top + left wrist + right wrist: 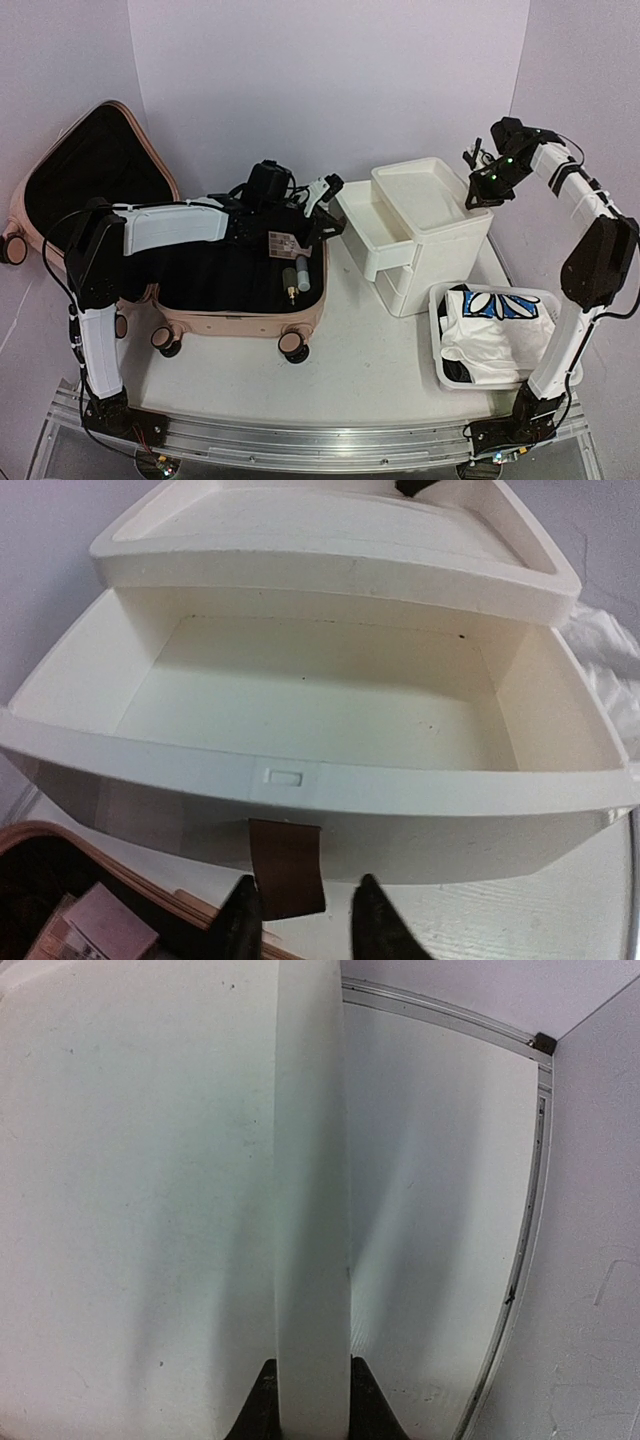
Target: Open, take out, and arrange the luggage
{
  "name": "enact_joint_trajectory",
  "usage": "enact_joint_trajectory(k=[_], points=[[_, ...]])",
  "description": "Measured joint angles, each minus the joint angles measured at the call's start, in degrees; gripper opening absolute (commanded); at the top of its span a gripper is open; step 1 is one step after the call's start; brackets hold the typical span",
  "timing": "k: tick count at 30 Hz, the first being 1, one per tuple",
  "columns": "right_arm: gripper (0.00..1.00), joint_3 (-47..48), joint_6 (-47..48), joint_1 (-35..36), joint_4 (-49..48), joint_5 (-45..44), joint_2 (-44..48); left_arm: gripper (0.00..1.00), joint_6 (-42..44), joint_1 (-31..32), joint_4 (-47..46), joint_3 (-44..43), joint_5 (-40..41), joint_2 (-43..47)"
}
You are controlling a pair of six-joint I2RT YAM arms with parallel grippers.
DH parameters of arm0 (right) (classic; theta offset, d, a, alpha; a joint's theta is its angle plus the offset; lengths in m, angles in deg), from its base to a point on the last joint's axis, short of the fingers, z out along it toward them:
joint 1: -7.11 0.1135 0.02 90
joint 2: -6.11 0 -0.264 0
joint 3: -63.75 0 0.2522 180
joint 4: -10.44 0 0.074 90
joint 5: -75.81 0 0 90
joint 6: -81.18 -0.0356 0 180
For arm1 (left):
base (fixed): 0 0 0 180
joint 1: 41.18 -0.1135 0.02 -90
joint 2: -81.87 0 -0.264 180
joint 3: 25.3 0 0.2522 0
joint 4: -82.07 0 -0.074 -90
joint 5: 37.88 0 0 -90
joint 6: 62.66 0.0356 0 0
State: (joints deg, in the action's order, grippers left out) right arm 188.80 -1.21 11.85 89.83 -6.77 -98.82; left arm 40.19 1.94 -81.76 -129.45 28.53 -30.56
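Observation:
The luggage, a pale-pink suitcase, lies open at the left with its black-lined lid leaning on the wall; small items lie inside. Its corner shows in the left wrist view. My left gripper reaches over it to the white drawer unit's pulled-out top drawer. In the left wrist view it is open, with the brown handle tab between the fingers, against the left one. My right gripper is shut on the unit's top rim.
A white basket holding folded white, blue and black clothes stands at the front right beside the drawer unit. A tagged card, a tube and a pen lie in the suitcase. Walls close in at the back and both sides.

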Motion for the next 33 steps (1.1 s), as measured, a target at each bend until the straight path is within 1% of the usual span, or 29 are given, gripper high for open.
enact_joint_trajectory(k=[1,2,3,5,8,12,16,19,21,23,26,30,33], points=[[0.00,-0.33,0.04,-0.13,-0.22,0.35,0.20,0.55,-0.50,0.00,-0.02,-0.04,-0.39,0.00],[0.00,-0.59,0.00,-0.24,-0.37,0.59,0.37,0.61,-1.25,0.00,-0.02,-0.07,-0.83,0.00],[0.00,-0.81,-0.09,-0.33,-0.48,0.66,0.50,0.65,-1.55,0.00,0.07,-0.15,-1.20,0.00],[0.00,-1.36,-0.31,-0.55,-0.94,0.79,0.85,0.70,-3.58,-0.37,0.09,-0.22,-2.16,0.02],[0.00,-2.19,-0.52,-0.72,-1.57,1.01,1.33,0.72,-7.37,-1.53,0.31,-0.22,-4.22,0.42],[0.00,-2.89,-0.87,-0.85,-2.14,1.20,1.77,0.71,-16.09,-7.17,0.22,0.48,-8.35,2.32],[0.00,-3.45,-1.42,-0.94,-2.58,1.38,2.12,0.66,-27.04,-15.98,-0.11,1.99,-9.46,3.85],[0.00,-4.11,-1.84,-1.01,-3.15,1.44,2.51,0.62,-34.34,-21.24,0.04,2.14,-9.35,2.60],[0.00,-4.48,-2.25,-1.09,-3.50,1.60,2.67,0.62,-38.93,-23.54,-0.04,1.64,-9.77,0.24],[0.00,-5.09,-2.73,-1.22,-3.93,1.64,3.08,0.62,-42.60,-24.74,0.04,0.09,-10.05,-4.00],[0.00,-5.86,-3.45,-1.42,-4.52,1.62,3.58,0.62,-46.45,-24.68,0.63,-1.49,-9.57,-10.99],[0.00,-6.88,-4.17,-1.60,-4.87,1.53,4.37,0.61,-49.51,-23.85,2.19,-1.49,-7.15,-15.17],[0.00,-7.19,-4.31,-1.66,-4.83,1.53,4.66,0.59,-51.17,-23.23,2.16,-1.86,-5.27,-16.17]])
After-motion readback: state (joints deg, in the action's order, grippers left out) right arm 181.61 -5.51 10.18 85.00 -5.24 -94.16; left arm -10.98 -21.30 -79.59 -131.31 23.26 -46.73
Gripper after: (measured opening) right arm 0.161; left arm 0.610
